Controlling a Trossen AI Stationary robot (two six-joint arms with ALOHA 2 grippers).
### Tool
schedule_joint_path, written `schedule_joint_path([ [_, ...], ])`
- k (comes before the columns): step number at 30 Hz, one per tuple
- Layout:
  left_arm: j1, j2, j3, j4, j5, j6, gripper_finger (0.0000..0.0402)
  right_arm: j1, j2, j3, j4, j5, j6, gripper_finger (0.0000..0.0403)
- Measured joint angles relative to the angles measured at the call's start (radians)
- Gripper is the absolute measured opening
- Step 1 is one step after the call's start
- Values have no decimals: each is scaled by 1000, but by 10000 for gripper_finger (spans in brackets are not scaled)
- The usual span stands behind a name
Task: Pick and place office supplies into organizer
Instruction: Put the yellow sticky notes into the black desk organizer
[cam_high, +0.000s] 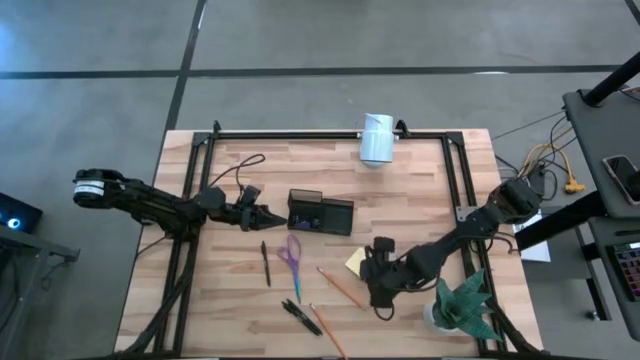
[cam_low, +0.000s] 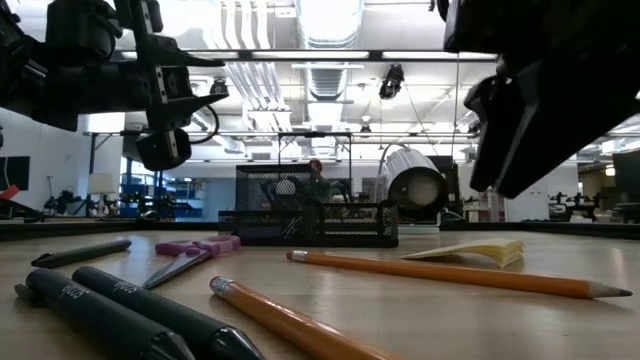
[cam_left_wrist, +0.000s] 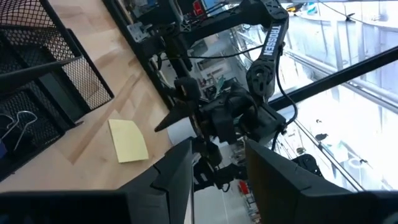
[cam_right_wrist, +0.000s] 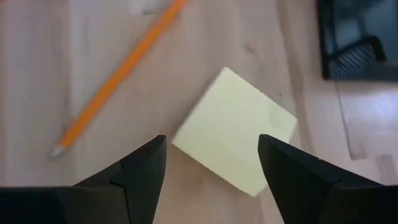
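Note:
The yellow sticky-note pad (cam_right_wrist: 236, 127) lies flat on the wooden table, right of the purple-handled scissors (cam_high: 290, 252). My right gripper (cam_right_wrist: 211, 162) hovers over the pad, slanting down. It is open, with one finger on either side of the pad and touching nothing. The black mesh organizer (cam_high: 320, 213) stands mid-table. My left gripper (cam_high: 278, 214) is level, just left of the organizer, open and empty. A black pen (cam_high: 265, 263), orange pencils (cam_high: 340, 287) and black markers (cam_high: 300, 315) lie near the front.
A white cylinder (cam_high: 378, 138) lies at the far edge. A green spiky plant (cam_high: 465, 300) stands at the front right, close to my right arm. Black frame rails (cam_high: 455, 170) border the table. Bare wood shows in front of the organizer.

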Motion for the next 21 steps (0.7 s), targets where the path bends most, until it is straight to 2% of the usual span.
schedule_joint_path([
  [2, 0, 0, 0, 0, 0, 1, 132, -5, 0, -10, -25, 35, 111, 246],
  [4, 0, 0, 0, 0, 0, 2, 132, -15, 0, -19, -72, 46, 309, 246],
  [7, 0, 0, 0, 0, 0, 2, 132, -32, 0, -30, -164, 2, 611, 246],
  [9, 0, 0, 0, 0, 0, 2, 132, -39, 0, -31, -189, -35, 743, 246],
  [15, 0, 0, 0, 0, 0, 2, 132, -43, 0, -25, -74, -70, 857, 246],
  [21, 0, 0, 0, 0, 0, -1, 132, -63, -1, -25, -82, -97, 925, 246],
])
